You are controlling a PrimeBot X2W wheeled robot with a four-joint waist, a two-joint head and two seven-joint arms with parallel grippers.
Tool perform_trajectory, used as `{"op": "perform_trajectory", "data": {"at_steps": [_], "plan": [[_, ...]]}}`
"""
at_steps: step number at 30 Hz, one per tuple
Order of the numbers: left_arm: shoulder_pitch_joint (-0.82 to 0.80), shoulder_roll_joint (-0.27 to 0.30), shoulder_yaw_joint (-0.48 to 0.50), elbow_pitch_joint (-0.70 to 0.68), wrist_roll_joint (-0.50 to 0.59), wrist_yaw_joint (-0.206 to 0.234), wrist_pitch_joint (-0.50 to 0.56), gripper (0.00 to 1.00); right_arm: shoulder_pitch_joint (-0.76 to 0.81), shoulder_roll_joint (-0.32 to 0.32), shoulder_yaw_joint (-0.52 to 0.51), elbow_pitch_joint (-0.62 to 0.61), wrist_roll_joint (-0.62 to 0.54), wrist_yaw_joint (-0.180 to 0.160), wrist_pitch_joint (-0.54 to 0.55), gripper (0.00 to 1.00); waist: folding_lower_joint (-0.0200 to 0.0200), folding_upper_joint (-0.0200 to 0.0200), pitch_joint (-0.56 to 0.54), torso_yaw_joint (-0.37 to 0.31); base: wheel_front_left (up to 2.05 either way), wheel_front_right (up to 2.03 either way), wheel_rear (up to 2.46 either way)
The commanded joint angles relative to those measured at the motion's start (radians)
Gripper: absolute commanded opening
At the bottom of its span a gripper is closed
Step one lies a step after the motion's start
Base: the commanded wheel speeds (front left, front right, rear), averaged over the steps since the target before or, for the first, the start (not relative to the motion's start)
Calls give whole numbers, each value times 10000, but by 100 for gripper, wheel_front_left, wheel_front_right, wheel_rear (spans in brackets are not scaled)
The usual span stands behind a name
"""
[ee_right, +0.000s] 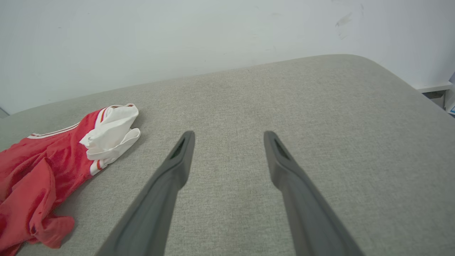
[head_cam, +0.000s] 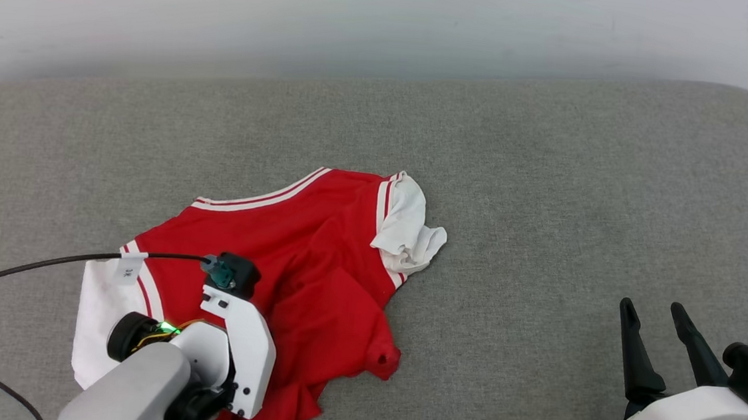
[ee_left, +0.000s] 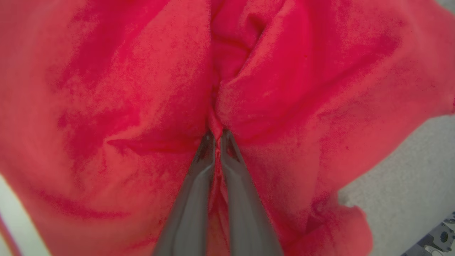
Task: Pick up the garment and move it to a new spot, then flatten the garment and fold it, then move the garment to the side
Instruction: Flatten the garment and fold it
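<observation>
- Closest in, my left tool (ee_left: pixel 217 134) is pressed down into the garment (head_cam: pixel 317 259). Its two fingers are pinched together on a narrow ridge of red cloth near the middle of the body. I judge this is the grip for the first lift: a bunched fold in the middle should bring the whole shirt up rather than one corner.
- A black cable (head_cam: pixel 9 271) loops from that wrist across the near left. The small white tag (head_cam: pixel 129 267) on it carries a mark too small for me to read.
- My right tool (head_cam: pixel 652 311) sits at the lower right, fingers spread wide and holding nothing, well apart from the shirt. I take it as parked, leaving the lift to the left arm.
- The garment lies crumpled left of centre on the grey upholstered surface (head_cam: pixel 549 184). One white sleeve (head_cam: pixel 96 308) is beside my left forearm.
- The other white sleeve (head_cam: pixel 406 229) is bunched at the far right corner, with red-and-white striped trim (head_cam: pixel 261 198) along the far edge.
- No number, lettering or brand shows on the red cloth, so I think the printed side is folded under or facing down.
- A plain pale wall (head_cam: pixel 362 22) stands beyond the surface.
</observation>
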Motion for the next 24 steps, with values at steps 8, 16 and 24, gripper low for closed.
{"op": "perform_trajectory", "data": {"at_steps": [8,16,24], "plan": [[439,-571,-767,-825,369,-353,-482,0,265,11,-55,45,-170,-3,153,100,0,0,-776,282,0,0,0],[1418,-883,-1622,-1502,276,-597,-240,0,640,13,12,-134,-172,-3,363,100,0,0,-1358,370,0,0,0],[1917,-1107,-1520,-1861,266,-297,-983,100,862,11,31,-317,-153,-3,486,100,0,0,-1575,492,0,0,0]]}}
